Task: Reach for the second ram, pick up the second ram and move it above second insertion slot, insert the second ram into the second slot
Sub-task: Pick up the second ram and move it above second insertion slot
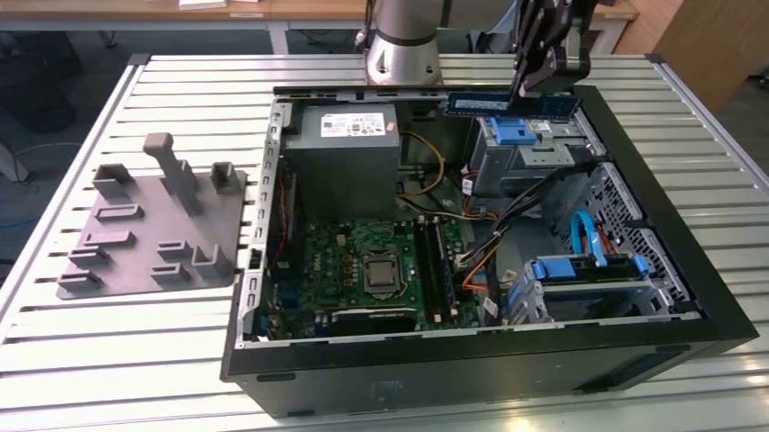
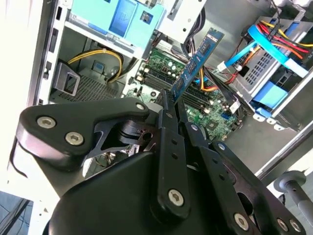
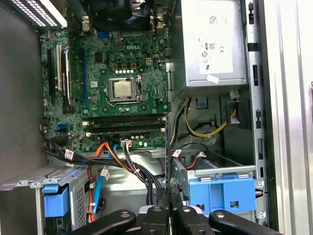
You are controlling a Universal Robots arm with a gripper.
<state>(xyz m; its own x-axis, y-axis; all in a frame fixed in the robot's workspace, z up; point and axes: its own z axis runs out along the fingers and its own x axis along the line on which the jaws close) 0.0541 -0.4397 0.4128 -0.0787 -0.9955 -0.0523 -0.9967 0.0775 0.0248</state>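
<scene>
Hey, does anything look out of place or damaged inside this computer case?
Nothing looks damaged or spilled. The second ram is off the board, clamped in the jaws of the gripper over the blue drive bracket. The processor sits bare, no cooler on it, and loose cables cross the case.

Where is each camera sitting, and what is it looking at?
Exterior view: off the arm, high up, looking down into the open computer case on the table; the arm and hand holding the second ram show.
Second wrist view: on the wrist, looking along the hand at the second ram, motherboard beyond.
First wrist view: on the wrist, looking onto the motherboard past the hand.
Shared: hand and motherboard.
</scene>
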